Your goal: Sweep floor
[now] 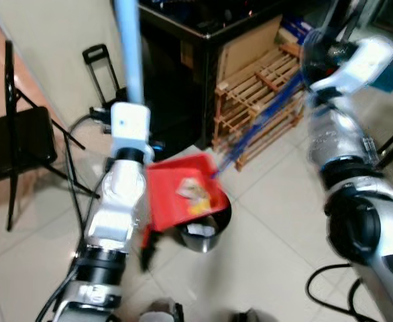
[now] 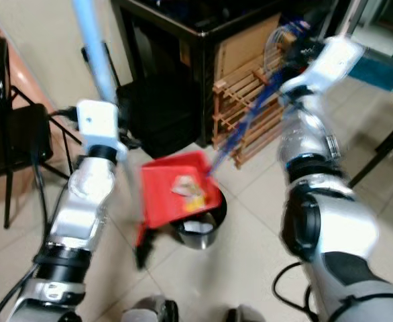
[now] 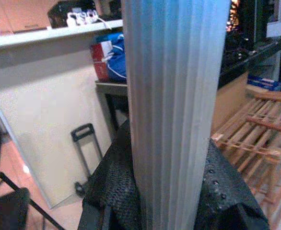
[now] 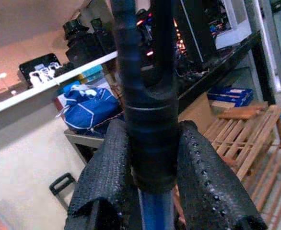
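The left gripper (image 3: 174, 201) is clenched on the pale blue ribbed handle (image 3: 176, 96) of a long-handled broom, its two black fingers (image 3: 116, 191) pressed against either side of the pole with no gap. At the foot of the right gripper's pole, the red dustpan (image 1: 183, 191) hangs tilted over a small round metal bin (image 1: 202, 235), with a few scraps of litter (image 1: 193, 194) lying in the pan. The bin has a pale scrap inside it.

The right gripper (image 4: 152, 191) is likewise closed tight, its two textured black fingers (image 4: 203, 177) squeezing the black grip at the end of the dark blue dustpan handle (image 4: 150, 96). From this gripper, raised high on the right arm (image 1: 347, 154), the blue dustpan handle (image 1: 263, 121) slants down and away toward the dustpan's far edge, where its lower end meets the pan just above the bin.

Beyond the right gripper stands one wooden slatted rack (image 1: 260, 100) leaning against one black cabinet (image 1: 183, 60). Out past the left gripper are one black folding chair (image 1: 15, 137) and one small black hand trolley (image 1: 102, 74) against the cream wall. A black cable (image 1: 327, 285) loops on the pale tiled floor (image 1: 270, 255) beneath the right arm. On a shelf behind both grippers lies one blue bag (image 4: 90, 108) beside a red box (image 3: 99, 60).
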Robot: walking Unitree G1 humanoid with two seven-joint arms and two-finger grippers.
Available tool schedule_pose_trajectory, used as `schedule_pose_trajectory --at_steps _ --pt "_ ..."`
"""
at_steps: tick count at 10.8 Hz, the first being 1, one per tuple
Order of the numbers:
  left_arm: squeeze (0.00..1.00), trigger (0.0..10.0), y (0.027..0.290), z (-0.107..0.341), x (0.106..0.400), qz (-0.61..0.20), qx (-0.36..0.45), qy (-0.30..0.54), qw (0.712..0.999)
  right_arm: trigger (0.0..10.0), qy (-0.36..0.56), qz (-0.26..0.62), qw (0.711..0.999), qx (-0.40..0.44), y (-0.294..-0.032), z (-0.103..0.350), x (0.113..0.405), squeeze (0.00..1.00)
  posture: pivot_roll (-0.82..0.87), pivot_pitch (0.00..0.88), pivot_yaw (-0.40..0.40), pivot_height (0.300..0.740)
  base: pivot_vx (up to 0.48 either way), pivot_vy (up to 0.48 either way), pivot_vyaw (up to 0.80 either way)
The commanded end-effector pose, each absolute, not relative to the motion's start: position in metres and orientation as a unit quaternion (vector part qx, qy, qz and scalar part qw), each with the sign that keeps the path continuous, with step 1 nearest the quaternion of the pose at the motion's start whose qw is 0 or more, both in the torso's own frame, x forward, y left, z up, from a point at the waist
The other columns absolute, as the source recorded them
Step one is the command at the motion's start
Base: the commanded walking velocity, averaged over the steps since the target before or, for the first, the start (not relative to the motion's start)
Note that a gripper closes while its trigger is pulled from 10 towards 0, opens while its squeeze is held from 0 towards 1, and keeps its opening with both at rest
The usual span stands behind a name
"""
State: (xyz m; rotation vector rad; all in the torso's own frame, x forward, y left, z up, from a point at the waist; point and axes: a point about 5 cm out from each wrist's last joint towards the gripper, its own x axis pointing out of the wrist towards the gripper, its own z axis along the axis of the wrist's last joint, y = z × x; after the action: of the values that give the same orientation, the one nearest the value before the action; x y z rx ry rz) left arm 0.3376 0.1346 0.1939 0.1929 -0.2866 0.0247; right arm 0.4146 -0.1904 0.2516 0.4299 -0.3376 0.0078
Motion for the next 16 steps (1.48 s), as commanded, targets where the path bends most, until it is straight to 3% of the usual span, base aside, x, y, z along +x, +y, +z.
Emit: schedule_pose_trajectory --at_steps 1,7,16 --pt "0.00 10.0 0.130 0.207 0.336 0.006 0.102 -0.174 0.980 10.0 -0.203 -0.005 0.952 0.227 -0.198 0.270 0.414 0.00 0.12 0.095 0.062 0.740 0.375 0.000 0.00" --pt "0.00 10.0 0.129 0.210 0.337 0.002 0.101 -0.177 0.979 10.0 -0.200 -0.004 0.953 0.228 -0.198 0.269 0.414 0.00 0.12 0.104 0.060 0.740 0.359 0.000 0.00" --pt "0.00 10.0 0.132 0.207 0.337 0.006 0.097 -0.172 0.980 10.0 -0.227 0.022 0.957 0.180 -0.192 0.284 0.413 0.00 0.12 0.123 0.050 0.740 0.000 0.000 0.00"
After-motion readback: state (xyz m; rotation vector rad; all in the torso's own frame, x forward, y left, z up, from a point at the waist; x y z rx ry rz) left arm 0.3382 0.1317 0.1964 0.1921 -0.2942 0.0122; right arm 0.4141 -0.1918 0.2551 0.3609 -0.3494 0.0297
